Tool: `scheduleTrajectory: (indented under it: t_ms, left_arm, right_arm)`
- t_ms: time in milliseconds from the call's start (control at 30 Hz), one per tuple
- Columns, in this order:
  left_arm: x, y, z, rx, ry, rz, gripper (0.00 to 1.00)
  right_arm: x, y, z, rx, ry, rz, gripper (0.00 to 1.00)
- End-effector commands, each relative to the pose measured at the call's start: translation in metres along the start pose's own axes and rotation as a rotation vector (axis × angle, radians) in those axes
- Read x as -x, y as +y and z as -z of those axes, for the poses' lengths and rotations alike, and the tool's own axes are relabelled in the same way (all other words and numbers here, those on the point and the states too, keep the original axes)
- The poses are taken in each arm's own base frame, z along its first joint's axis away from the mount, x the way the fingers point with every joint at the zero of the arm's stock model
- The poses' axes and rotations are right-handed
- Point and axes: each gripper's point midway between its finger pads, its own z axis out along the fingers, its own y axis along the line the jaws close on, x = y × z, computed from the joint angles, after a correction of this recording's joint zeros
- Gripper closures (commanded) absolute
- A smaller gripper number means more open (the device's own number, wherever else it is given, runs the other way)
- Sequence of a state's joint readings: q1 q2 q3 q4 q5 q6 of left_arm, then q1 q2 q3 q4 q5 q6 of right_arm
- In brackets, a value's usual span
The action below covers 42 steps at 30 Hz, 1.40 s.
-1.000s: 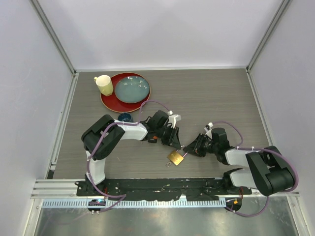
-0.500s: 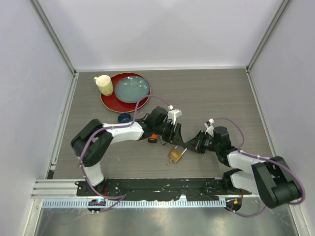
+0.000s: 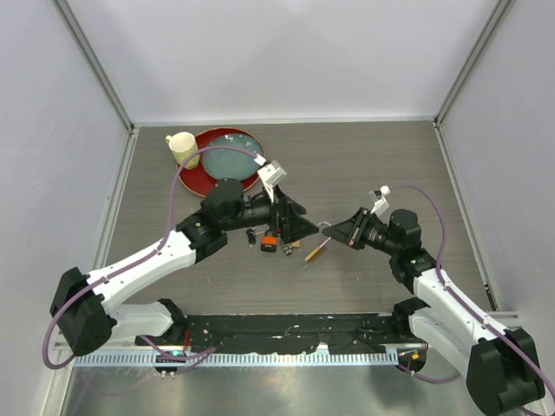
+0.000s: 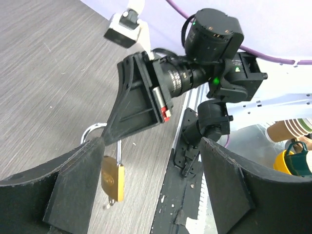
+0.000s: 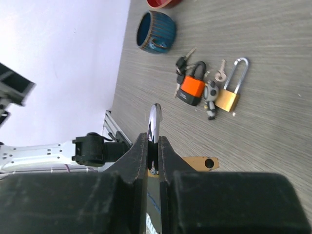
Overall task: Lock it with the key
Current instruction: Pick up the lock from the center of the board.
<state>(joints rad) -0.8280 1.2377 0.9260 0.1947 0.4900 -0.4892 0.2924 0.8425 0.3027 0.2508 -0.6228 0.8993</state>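
A brass padlock (image 3: 314, 252) hangs above the table by its silver shackle (image 5: 154, 121), and my right gripper (image 5: 153, 141) is shut on that shackle. In the left wrist view the same padlock (image 4: 112, 178) dangles beside my left finger, with a small metal piece under it that may be a key. My left gripper (image 4: 151, 165) is open wide with nothing between its fingers. It faces the right gripper (image 3: 333, 232) from the left. On the table lie an orange padlock (image 5: 191, 90), a second brass padlock (image 5: 229, 97) and loose keys (image 5: 183, 62).
A red plate (image 3: 196, 176) holding a blue-green dish (image 3: 227, 159) sits at the back left, with a yellow cup (image 3: 182, 149) beside it. A small blue mug (image 5: 156, 31) stands near the padlocks. The black base rail (image 3: 286, 325) runs along the near edge.
The left gripper has opened and drawn back up. The right gripper has lifted the brass padlock off the table by its shackle.
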Motion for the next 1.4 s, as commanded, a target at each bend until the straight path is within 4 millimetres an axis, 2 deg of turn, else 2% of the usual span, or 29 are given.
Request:
scheduleTrajectory:
  t_ms: [0,167,333,433,467,500,567,633,867,1067,1333,1367]
  left_arm:
    - [0.011,-0.001,0.02,-0.002,-0.077,-0.039,0.16]
    - [0.018,-0.01,0.037,-0.043,-0.148,-0.079,0.13]
    - [0.022,-0.018,0.049,-0.073,-0.222,-0.123,0.11]
    - [0.021,-0.019,0.051,-0.087,-0.257,-0.155,0.11]
    - [0.027,-0.021,0.053,-0.095,-0.292,-0.176,0.11]
    - [0.021,-0.019,0.053,-0.096,-0.292,-0.177,0.11]
    - [0.026,-0.02,0.054,-0.107,-0.334,-0.221,0.1]
    - [0.022,-0.017,0.054,-0.103,-0.345,-0.235,0.1]
    - [0.016,-0.006,0.038,-0.11,-0.314,-0.297,0.11]
    - [0.006,0.011,0.017,-0.1,-0.261,-0.288,0.19]
    - [0.001,0.017,-0.002,-0.106,-0.231,-0.266,0.28]
    - [0.001,0.018,-0.004,-0.105,-0.228,-0.261,0.31]
  right_arm:
    - [0.049,0.078,0.01,0.18,-0.131,0.085,0.99]
    - [0.079,0.11,0.017,0.204,-0.223,0.108,0.99]
    - [0.095,0.133,0.024,0.254,-0.279,0.083,0.99]
    - [0.1,0.139,0.026,0.27,-0.297,0.035,0.99]
    - [0.1,0.138,0.026,0.273,-0.298,0.018,0.99]
    - [0.1,0.142,0.028,0.289,-0.298,-0.005,0.99]
    - [0.099,0.144,0.03,0.304,-0.302,-0.024,0.99]
    - [0.101,0.145,0.031,0.308,-0.312,-0.052,0.99]
    - [0.103,0.149,0.033,0.307,-0.308,-0.095,0.99]
    - [0.104,0.15,0.033,0.316,-0.308,-0.125,0.99]
    - [0.102,0.147,0.03,0.32,-0.292,-0.153,0.99]
    - [0.102,0.147,0.03,0.322,-0.291,-0.159,0.99]
